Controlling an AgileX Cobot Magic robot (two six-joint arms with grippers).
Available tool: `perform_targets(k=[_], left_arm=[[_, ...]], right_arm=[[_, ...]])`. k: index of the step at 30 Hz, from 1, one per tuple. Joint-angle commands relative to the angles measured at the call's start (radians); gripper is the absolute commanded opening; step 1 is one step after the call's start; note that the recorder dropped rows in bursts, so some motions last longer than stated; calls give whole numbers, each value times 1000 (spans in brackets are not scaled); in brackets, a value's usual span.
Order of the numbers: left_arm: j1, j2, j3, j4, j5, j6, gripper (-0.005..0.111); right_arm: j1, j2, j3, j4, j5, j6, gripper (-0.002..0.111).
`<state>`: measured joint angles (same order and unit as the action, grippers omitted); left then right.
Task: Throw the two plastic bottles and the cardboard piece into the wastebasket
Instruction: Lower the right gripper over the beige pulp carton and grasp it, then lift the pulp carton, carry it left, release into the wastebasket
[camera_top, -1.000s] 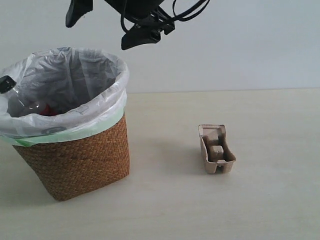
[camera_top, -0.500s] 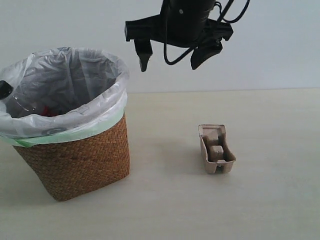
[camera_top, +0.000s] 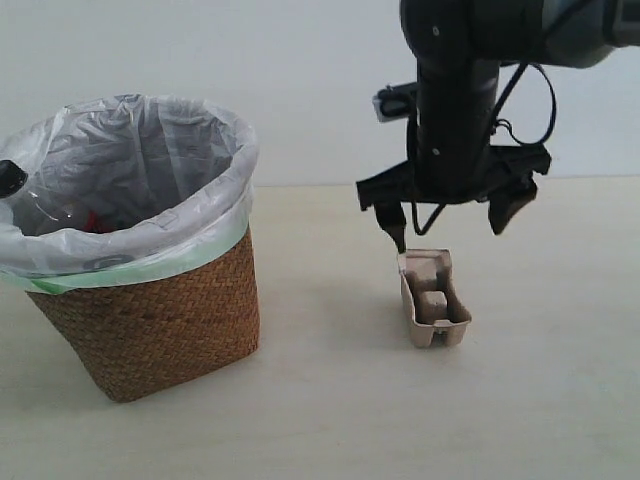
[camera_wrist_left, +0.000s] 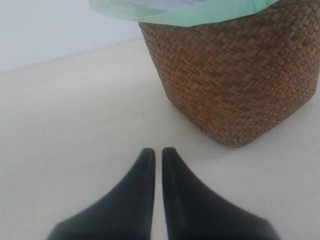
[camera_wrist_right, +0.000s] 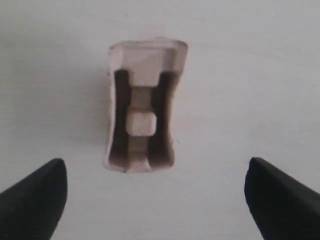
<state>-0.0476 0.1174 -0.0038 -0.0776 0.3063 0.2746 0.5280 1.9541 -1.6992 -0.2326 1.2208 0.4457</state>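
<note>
The cardboard piece (camera_top: 433, 298) (camera_wrist_right: 142, 125), a tan pulp tray with inner bumps, lies on the table to the right of the wastebasket (camera_top: 150, 310) (camera_wrist_left: 235, 75). My right gripper (camera_top: 448, 232) (camera_wrist_right: 156, 175) is coming down open, still well above the tray, one finger on each side, touching nothing. Inside the white bag a clear bottle shows its black cap (camera_top: 9, 177) and a bit of red label (camera_top: 95, 220). The green-capped bottle is hidden. My left gripper (camera_wrist_left: 154, 151) is shut and empty, well above the table, off to the side away from the basket.
The bag's pale green edge (camera_top: 150, 262) folds over the wicker rim. A pale wall stands behind the table. Bare tabletop (camera_top: 560, 400) surrounds the tray.
My right arm has swung from above the wastebasket to the right and come down over the cardboard piece, staying open. The bottle's black cap has settled slightly in the bag.
</note>
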Motion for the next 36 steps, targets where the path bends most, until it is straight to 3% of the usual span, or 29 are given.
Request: perform_targets(k=[1,18,19,22,27,36], left_arm=[[3,-6,4,-8,-3,-9,4],[3,-6,4,-8,-3,-9,4],[3,-6,4,-8,-3,-9,4],[3,-6,4,-8,-3,-9,4],[3,-6,4,-8,-3,-9,4],[3,-6,4,-8,-3,-9,4]], right_arm=[[-31,20,86,22,0,-7,85],[-31,169,162,107,-226,-53,84],[-31,173,162,105,-228,-53,81],[-31,184,162,103,-245,-53,56],[-31,184,162,85,-253,-89,-1],[-31,27,162,85,-292,-92,0]])
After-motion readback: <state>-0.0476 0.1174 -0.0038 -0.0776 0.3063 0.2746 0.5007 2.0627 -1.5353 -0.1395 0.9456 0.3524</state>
